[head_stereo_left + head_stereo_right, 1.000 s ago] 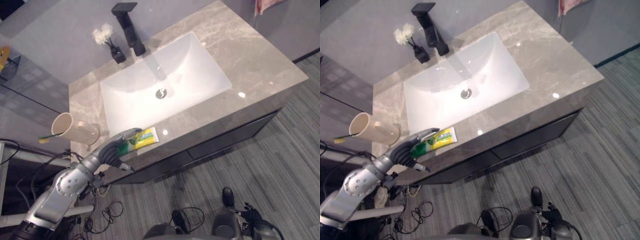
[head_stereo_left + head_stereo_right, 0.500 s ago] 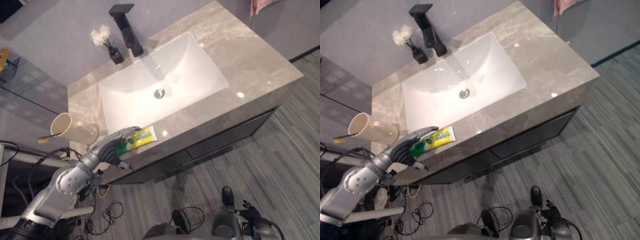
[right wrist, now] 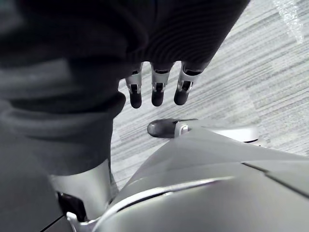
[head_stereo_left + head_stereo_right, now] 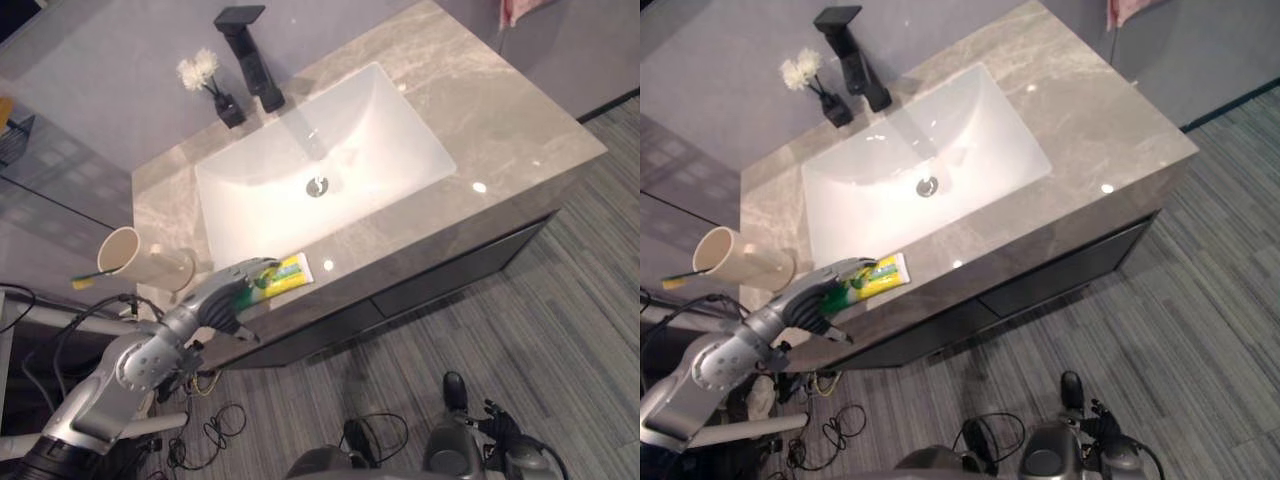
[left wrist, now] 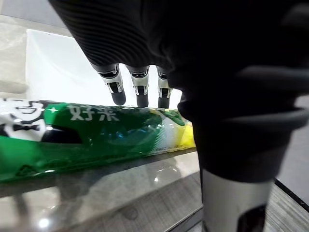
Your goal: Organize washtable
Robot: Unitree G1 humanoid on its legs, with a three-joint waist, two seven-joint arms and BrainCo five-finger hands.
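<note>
A green and yellow toothpaste tube (image 4: 288,272) lies flat on the grey marble countertop (image 4: 500,120), near its front edge and just in front of the white sink basin (image 4: 330,150). My left hand (image 4: 218,300) reaches in from the lower left and covers the tube's green end. Its fingers (image 5: 140,92) are straight, with their dark tips resting on the far side of the tube (image 5: 96,130), and the thumb stands apart at the counter's edge. A beige cup (image 4: 145,260) stands upright to the left with a yellow toothbrush (image 4: 85,280) poking out. My right hand (image 3: 154,94) hangs relaxed above the floor.
A black faucet (image 4: 250,50) and a small dark vase of white flowers (image 4: 215,85) stand behind the basin against the wall. A pink towel (image 4: 520,10) hangs at the far right. The counter's right side is bare marble.
The whole view has shifted slightly. My left hand stays over the toothpaste tube with hardly any movement, and the tube lies where it was.
</note>
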